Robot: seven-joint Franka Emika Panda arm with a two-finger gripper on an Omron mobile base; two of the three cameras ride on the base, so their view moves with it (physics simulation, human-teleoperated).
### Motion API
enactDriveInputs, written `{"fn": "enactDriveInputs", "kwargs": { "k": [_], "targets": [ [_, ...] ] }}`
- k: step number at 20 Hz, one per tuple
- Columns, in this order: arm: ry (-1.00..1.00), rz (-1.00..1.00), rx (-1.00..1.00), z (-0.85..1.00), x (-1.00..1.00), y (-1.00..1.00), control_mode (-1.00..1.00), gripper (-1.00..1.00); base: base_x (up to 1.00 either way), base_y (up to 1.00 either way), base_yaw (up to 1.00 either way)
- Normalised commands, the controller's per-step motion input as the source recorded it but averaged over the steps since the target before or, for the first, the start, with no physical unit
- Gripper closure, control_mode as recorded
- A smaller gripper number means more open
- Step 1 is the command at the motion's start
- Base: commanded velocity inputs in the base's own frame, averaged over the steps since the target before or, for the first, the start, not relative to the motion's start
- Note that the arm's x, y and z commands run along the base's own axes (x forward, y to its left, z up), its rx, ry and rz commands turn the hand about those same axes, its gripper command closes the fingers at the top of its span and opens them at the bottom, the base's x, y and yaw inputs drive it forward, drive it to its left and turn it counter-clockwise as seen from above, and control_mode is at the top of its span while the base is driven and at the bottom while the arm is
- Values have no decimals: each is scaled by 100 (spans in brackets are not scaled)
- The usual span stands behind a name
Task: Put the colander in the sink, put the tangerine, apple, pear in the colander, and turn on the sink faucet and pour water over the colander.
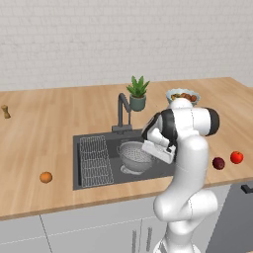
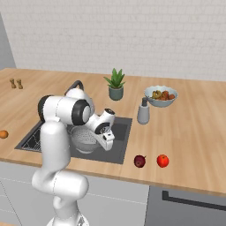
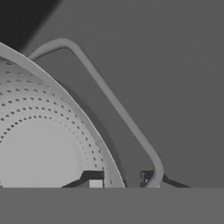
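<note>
The silver-grey colander [image 1: 134,155] [image 2: 84,140] stands upright in the dark sink [image 1: 114,148], beside its wire rack [image 1: 94,160]. My gripper [image 1: 151,156] [image 3: 121,178] is open around the colander's rim [image 3: 65,100], next to its thin side handle [image 3: 109,98]. The faucet [image 1: 122,112] rises behind the basin, and no water shows at its spout. The tangerine [image 1: 46,177] [image 2: 3,134] lies on the counter left of the sink. The red apple [image 1: 236,157] [image 2: 163,160] lies right of it, beside a maroon fruit [image 1: 218,163] [image 2: 140,161]; I cannot tell whether that is the pear.
A potted plant [image 1: 138,94] stands behind the faucet, and a pale bowl of mixed fruit [image 2: 161,96] behind and to the right. A grey bottle [image 2: 142,112] stands at the sink's right rear corner. Small shakers [image 2: 15,83] sit far left. My arm hangs over the sink's right half.
</note>
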Motion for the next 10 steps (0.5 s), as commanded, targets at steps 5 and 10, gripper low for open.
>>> {"fn": "enactDriveInputs", "kwargs": {
  "k": [5,10],
  "targets": [
    [-4,12,0,-7,-52,56,-100,100,0,0,0],
    [-3,9,0,-13,-20,49,-100,100,0,0,0]
  ]
}}
